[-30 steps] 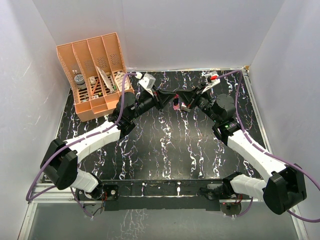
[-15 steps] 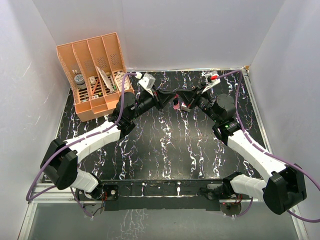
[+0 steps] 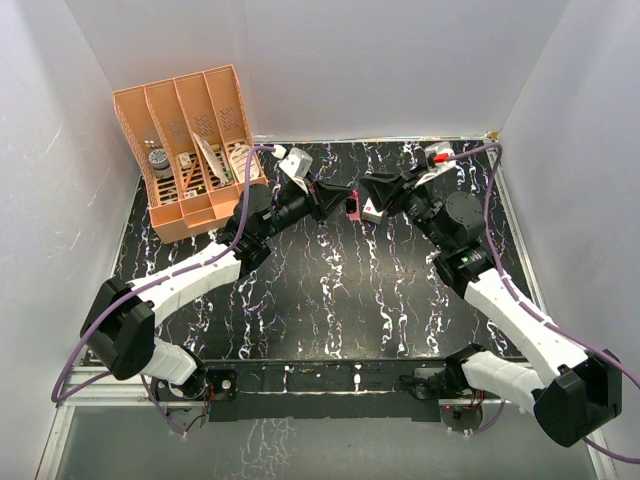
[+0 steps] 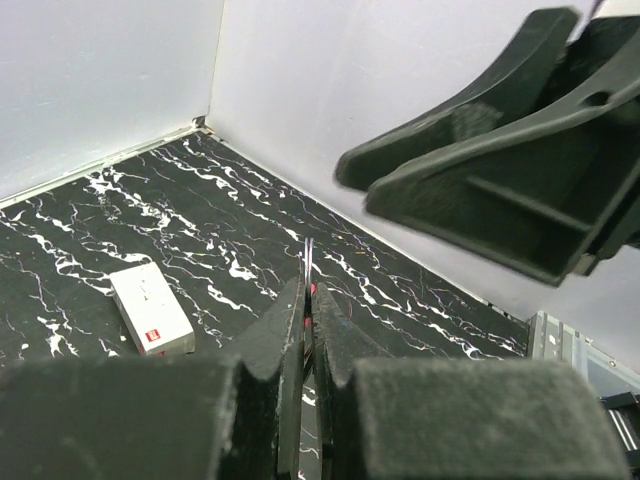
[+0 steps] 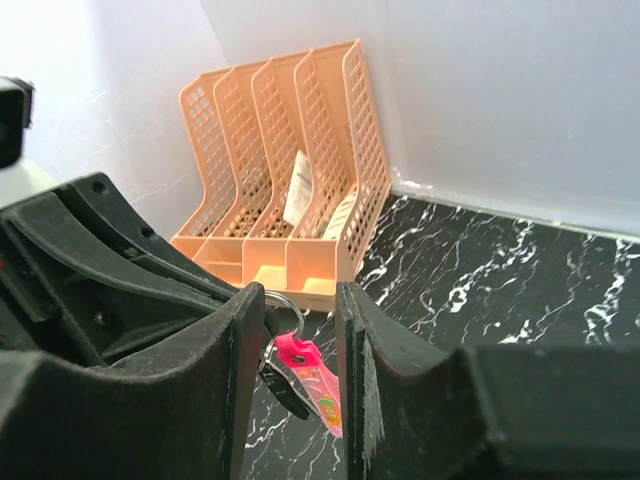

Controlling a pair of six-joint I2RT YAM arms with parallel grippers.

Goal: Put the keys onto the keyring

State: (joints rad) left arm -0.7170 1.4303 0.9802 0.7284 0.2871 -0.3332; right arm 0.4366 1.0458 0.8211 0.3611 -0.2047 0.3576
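Note:
My left gripper [image 3: 338, 200] is shut on the keyring's round ring [image 5: 287, 300], seen edge-on between its pads in the left wrist view [image 4: 308, 262]. It holds the ring in the air over the back middle of the table. The magenta-pink strap [image 5: 318, 385] hangs from the ring and also shows in the top view [image 3: 350, 207]. A small dark piece with a pale edge [image 5: 285, 388] hangs beside the strap; I cannot tell whether it is the key. My right gripper [image 5: 300, 292] is open, its fingertips just to the right of the hanging strap [image 3: 372, 193].
A small white rectangular box [image 3: 374, 211] lies on the black marbled table under the grippers, and shows in the left wrist view [image 4: 150, 310]. An orange file rack [image 3: 190, 140] stands at the back left corner. White walls enclose the table.
The right arm has shifted a little to the right and its gripper has drawn slightly back from the keyring. The left gripper still holds the ring in about the same place.

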